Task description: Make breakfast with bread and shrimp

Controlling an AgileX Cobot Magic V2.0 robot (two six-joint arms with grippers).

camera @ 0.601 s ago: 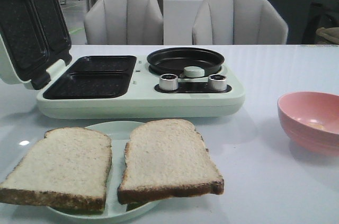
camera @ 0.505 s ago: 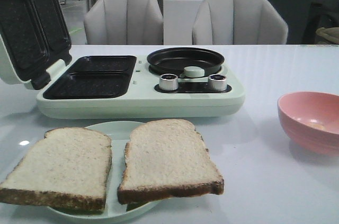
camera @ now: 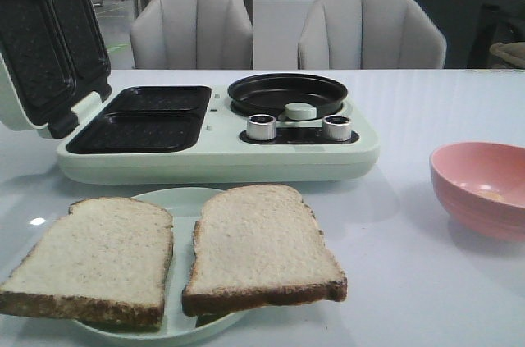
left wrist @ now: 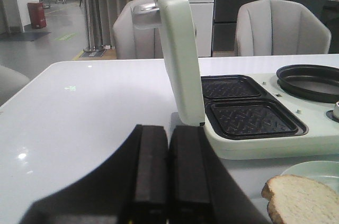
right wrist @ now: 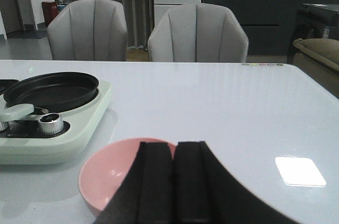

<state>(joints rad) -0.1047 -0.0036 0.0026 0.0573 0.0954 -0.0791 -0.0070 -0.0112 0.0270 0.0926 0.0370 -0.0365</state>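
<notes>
Two slices of bread, a left one [camera: 94, 257] and a right one [camera: 258, 244], lie side by side on a pale green plate [camera: 182, 199] at the table's front. A corner of one slice shows in the left wrist view [left wrist: 302, 200]. A small pale orange bit [camera: 492, 195] lies in the pink bowl [camera: 480, 187]; it is too small to tell whether it is the shrimp. My left gripper [left wrist: 168, 134] is shut and empty, well above the table left of the plate. My right gripper [right wrist: 174, 147] is shut and empty, well above the table on the near side of the bowl [right wrist: 108, 173]. Neither gripper shows in the front view.
A pale green breakfast maker [camera: 213, 158] stands behind the plate. Its lid [camera: 41, 43] is up at the left, over two black sandwich wells [camera: 143, 121]. A black pan [camera: 287, 91] and two knobs are on its right half. Two grey chairs stand behind the table.
</notes>
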